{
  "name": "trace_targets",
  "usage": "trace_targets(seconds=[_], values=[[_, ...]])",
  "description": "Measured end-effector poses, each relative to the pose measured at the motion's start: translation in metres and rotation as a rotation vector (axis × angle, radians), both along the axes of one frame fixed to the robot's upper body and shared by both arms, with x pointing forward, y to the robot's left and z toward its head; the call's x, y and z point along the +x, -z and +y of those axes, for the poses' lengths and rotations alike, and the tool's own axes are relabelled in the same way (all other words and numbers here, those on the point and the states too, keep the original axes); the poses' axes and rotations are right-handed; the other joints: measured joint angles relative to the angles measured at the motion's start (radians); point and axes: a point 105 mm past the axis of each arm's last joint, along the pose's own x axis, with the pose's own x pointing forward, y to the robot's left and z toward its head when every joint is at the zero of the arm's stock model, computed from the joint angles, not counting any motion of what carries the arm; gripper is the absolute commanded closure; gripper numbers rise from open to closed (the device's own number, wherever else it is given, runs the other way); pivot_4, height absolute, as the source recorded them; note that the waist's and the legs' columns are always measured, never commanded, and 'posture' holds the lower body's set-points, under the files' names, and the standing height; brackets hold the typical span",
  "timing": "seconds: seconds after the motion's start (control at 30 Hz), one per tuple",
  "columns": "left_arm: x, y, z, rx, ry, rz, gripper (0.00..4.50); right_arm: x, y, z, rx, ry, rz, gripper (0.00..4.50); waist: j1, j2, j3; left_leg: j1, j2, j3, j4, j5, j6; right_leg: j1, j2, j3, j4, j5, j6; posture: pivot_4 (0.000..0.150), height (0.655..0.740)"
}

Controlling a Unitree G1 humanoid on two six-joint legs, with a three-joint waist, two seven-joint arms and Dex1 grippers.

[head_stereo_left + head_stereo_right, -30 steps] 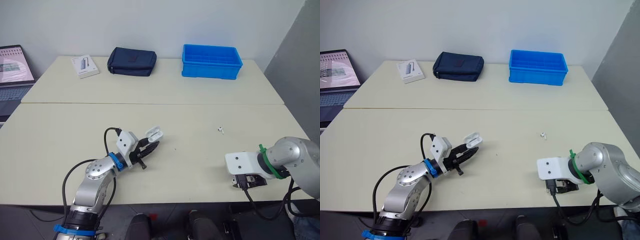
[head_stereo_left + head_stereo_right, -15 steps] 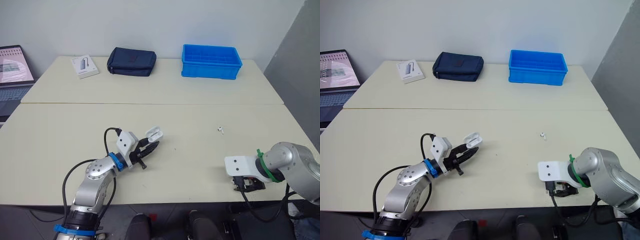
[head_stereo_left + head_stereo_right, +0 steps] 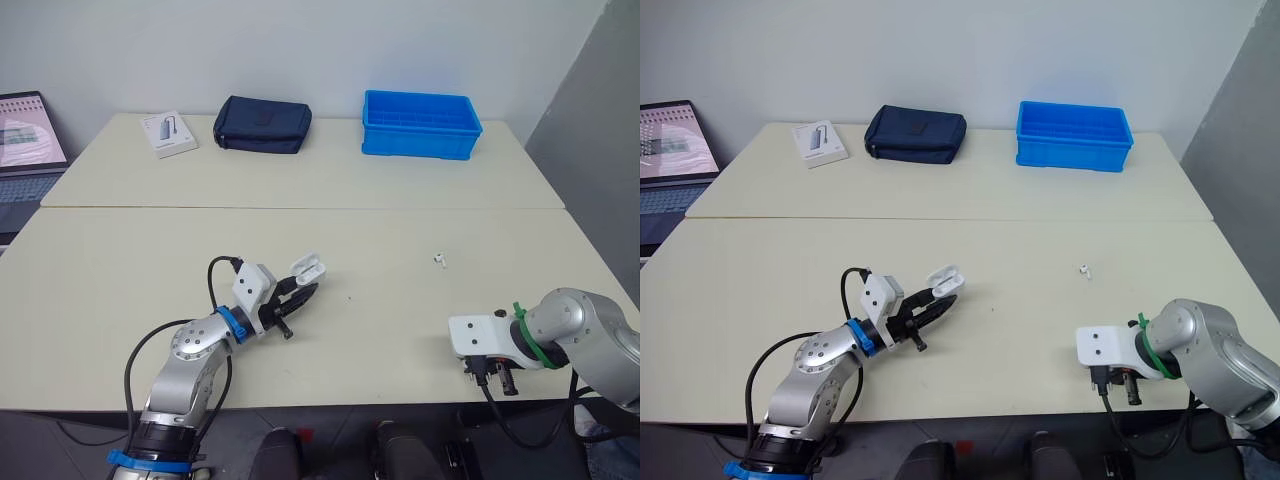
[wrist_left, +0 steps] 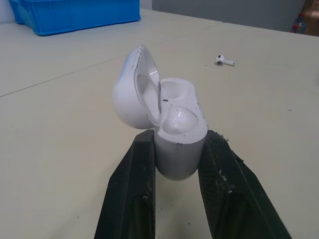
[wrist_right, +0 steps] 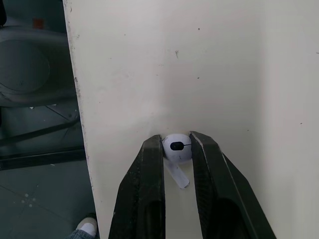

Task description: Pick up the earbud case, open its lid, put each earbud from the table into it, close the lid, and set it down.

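Now the left gripper [image 3: 298, 295] is clamped on the lower body of the earbud case [image 4: 180, 144], one black finger on each side. The case is tilted away from the robot, just above the table [image 3: 350, 180]. Its lid [image 4: 132, 94] stands swung open on the hinge, and two wells show in the top; whether either well is filled is hard to judge, though both look empty.

Well to the right of the case, one earbud [image 3: 439, 259] lies loose on the tabletop, touching nothing.

Farther right of the case and nearer the robot, the right gripper [image 5: 177, 142] is at the table's front edge. Its two fingers are pinched on the round head of a second earbud [image 5: 177, 149], whose stem lies back between the fingers.

Beyond the case, along the far side, sit a blue crate [image 3: 421, 124] to the right, a dark pouch [image 3: 262, 124] slightly left, and a small flat box [image 3: 170, 132] farther left. A laptop [image 3: 28, 140] stands far left of the case.
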Motion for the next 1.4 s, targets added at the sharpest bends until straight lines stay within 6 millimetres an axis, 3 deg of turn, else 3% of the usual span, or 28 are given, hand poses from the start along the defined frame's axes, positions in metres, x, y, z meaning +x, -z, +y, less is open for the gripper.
trace_targets(seconds=[0.17,0.3,0.4,0.6,0.7,1.0,1.4], values=[[-0.001,-0.005,-0.003,-0.042,0.016,-0.005,3.69,0.017,-0.023,0.019,0.150,0.023,-0.078,4.12,-0.002,0.000,0.000,0.000,0.000,0.000,0.000,0.000,0.000,0.000,0.001,0.000,0.001,0.003,0.004,0.150,0.7400],[-0.004,-0.017,-0.010,-0.093,0.038,-0.029,3.69,0.051,-0.074,0.056,0.473,0.118,-0.253,4.12,-0.002,0.000,0.000,0.000,0.000,-0.002,0.000,0.000,0.000,0.000,0.001,-0.001,0.002,0.003,0.005,0.150,0.7400],[-0.005,-0.021,-0.012,-0.110,0.043,-0.036,3.69,0.065,-0.097,0.081,0.750,0.226,-0.297,4.12,-0.001,-0.001,0.000,-0.001,0.000,-0.003,-0.001,0.000,0.000,0.000,0.002,-0.001,0.002,0.003,0.004,0.150,0.7400],[-0.003,-0.028,-0.020,-0.119,0.062,-0.053,3.69,0.056,-0.127,0.143,1.292,0.255,-0.205,4.12,0.000,0.000,0.000,-0.002,0.000,-0.004,-0.001,0.000,0.000,0.000,0.002,-0.002,0.003,0.003,0.004,0.150,0.7400],[-0.002,-0.030,-0.020,-0.120,0.055,-0.059,3.69,0.053,-0.129,0.153,1.398,0.288,-0.193,4.12,0.000,0.000,0.000,-0.001,0.000,-0.002,0.000,0.000,0.000,0.000,0.001,-0.001,0.003,0.003,0.005,0.150,0.7400],[0.002,-0.038,-0.023,-0.125,0.057,-0.083,3.69,0.055,-0.104,0.181,1.483,0.345,-0.193,4.12,-0.003,0.000,0.000,0.000,0.000,-0.003,-0.001,0.000,0.000,-0.001,0.002,-0.001,0.004,0.003,0.004,0.150,0.7400],[0.002,-0.038,-0.023,-0.124,0.064,-0.083,3.69,0.065,-0.086,0.188,1.484,0.364,-0.229,4.12,-0.003,0.000,0.000,-0.001,0.000,-0.003,-0.001,0.000,0.000,-0.001,0.002,-0.001,0.004,0.003,0.004,0.150,0.7400]])
